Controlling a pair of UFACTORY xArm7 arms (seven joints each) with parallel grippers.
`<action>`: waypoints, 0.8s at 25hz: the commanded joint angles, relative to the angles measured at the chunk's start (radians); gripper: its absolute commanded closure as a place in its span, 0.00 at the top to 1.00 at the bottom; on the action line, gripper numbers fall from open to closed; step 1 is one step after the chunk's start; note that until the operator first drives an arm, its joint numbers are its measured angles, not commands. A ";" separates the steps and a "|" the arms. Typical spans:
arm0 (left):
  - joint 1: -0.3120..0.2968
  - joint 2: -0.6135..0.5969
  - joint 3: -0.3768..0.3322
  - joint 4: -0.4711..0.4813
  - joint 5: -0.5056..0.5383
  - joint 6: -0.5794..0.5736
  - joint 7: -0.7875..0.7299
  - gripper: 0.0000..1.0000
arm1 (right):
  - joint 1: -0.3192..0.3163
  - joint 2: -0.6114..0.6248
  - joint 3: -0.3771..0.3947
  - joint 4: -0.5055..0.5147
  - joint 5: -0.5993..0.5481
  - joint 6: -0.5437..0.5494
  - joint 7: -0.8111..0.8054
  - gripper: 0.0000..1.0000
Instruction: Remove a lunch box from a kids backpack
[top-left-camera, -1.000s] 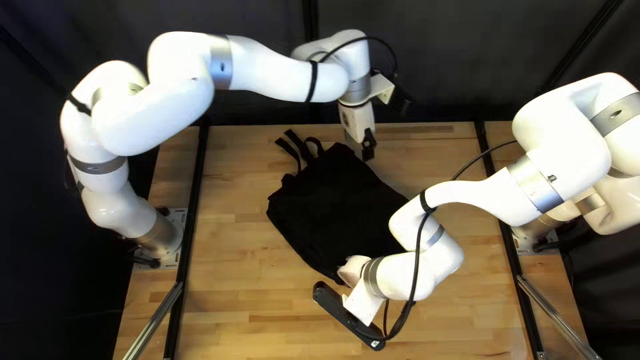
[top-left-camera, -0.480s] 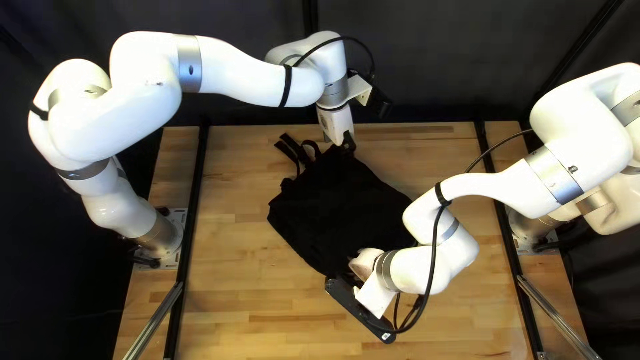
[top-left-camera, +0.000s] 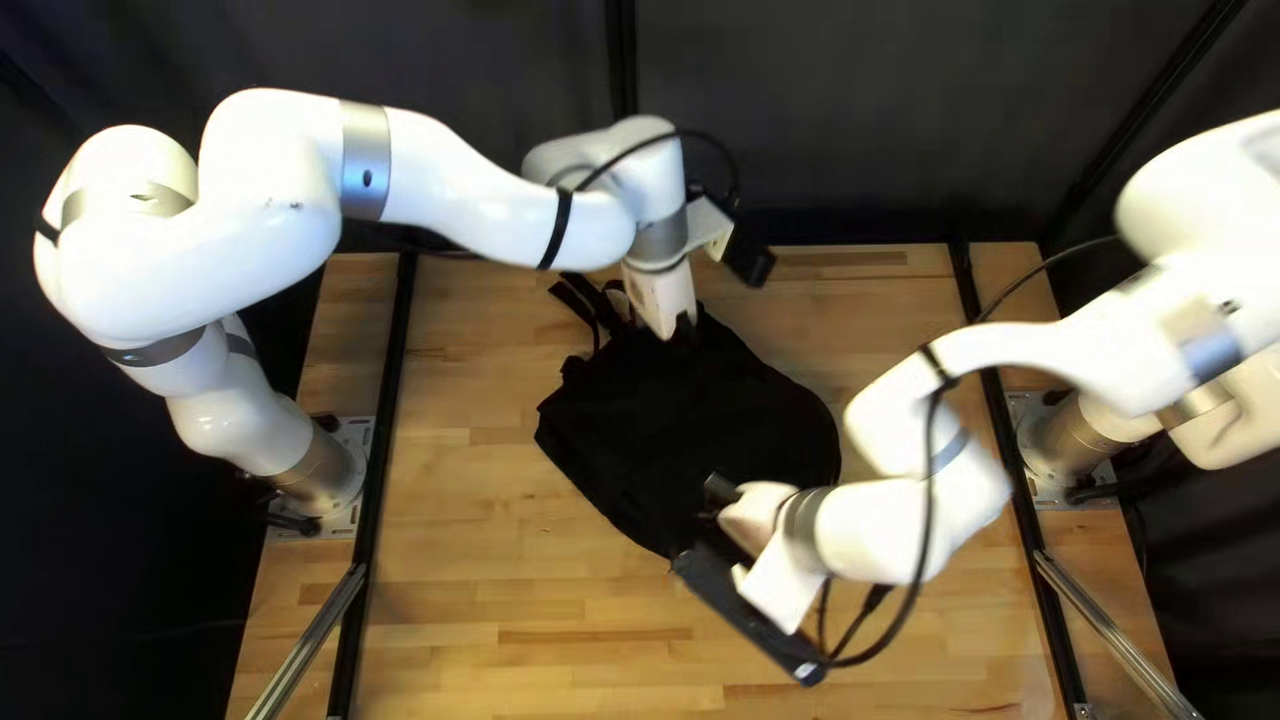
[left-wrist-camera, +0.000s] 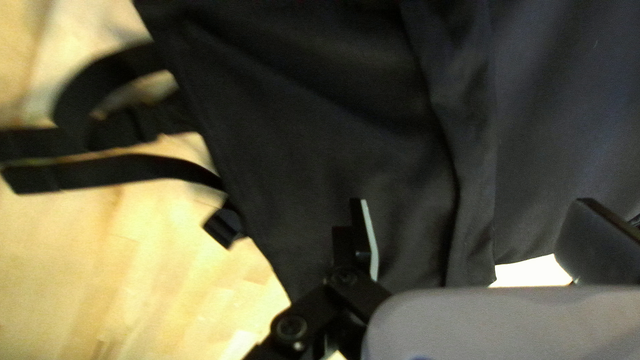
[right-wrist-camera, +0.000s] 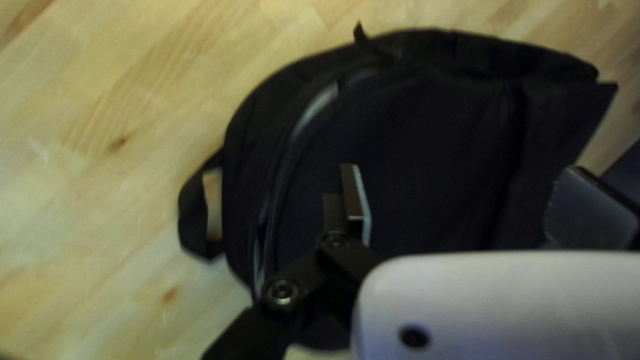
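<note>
Pale wood counter (top-left-camera: 534, 600) under a black backpack (top-left-camera: 640, 440), lunch box out of sight

Top left view: with 12 o'clock at the counter's far edge, the left arm (top-left-camera: 440, 187) reaches the bag's 12, near straps (top-left-camera: 579, 304) at its 11; the right arm (top-left-camera: 880, 534) comes in from 4 or 5. Such opposed placing would suit one side steadying the bag while the other opens it. The lunch box shows nowhere; presumably it is inside.

Left wrist view: taking 12 as straight ahead of the left gripper (left-wrist-camera: 472, 200), webbing trails toward 10 and a buckle (left-wrist-camera: 223, 225) lies at 9. The fingers stand wide apart over dark cloth, clamped on nothing, likely readied for a fold to hold down.

Right wrist view: the right gripper (right-wrist-camera: 460, 169) also has its fingers well apart, nothing pinched. A curved zip (right-wrist-camera: 313, 111) runs around 10, a loop (right-wrist-camera: 193, 220) near 9. Hovering by that rounded end probably serves access to the opening; loose cloth could slide unless anchored first.
</note>
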 commanded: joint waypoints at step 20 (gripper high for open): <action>-0.167 -0.034 -0.244 -0.028 0.106 0.010 -0.432 1.00 | -0.104 -0.643 -0.204 -0.389 -0.008 0.226 -0.181 1.00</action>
